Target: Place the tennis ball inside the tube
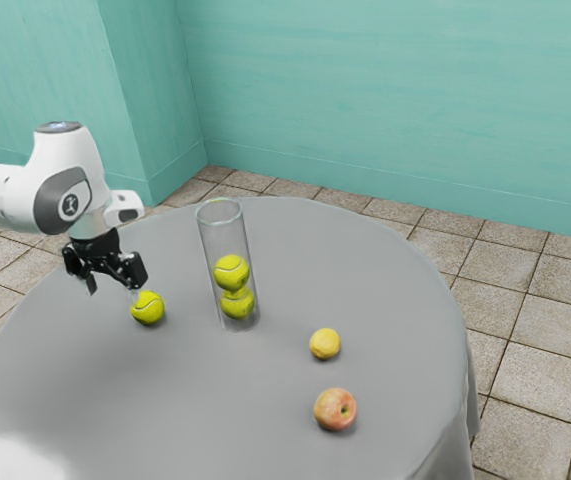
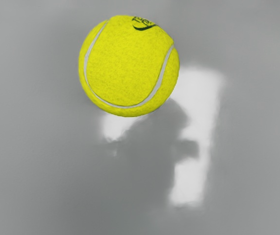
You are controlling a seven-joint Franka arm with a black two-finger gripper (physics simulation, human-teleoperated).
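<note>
The exterior view is looking from the arm's (image 1: 35,195) side, set well back and above the table (image 1: 195,400), facing slantwise down across it toward the floor (image 1: 525,330) and wall (image 1: 395,90) beyond; the arm is coming in from the exterior view's left. The wrist view is looking down from the hand (image 1: 114,287), close above the table. Both views are sharing the loose ball (image 1: 147,308) and the tabletop just around it.

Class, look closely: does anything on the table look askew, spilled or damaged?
Nothing stands out: the clear cylindrical tube stands upright, two yellow-green tennis balls inside; another ball, intact, rests on the grey round table.
</note>
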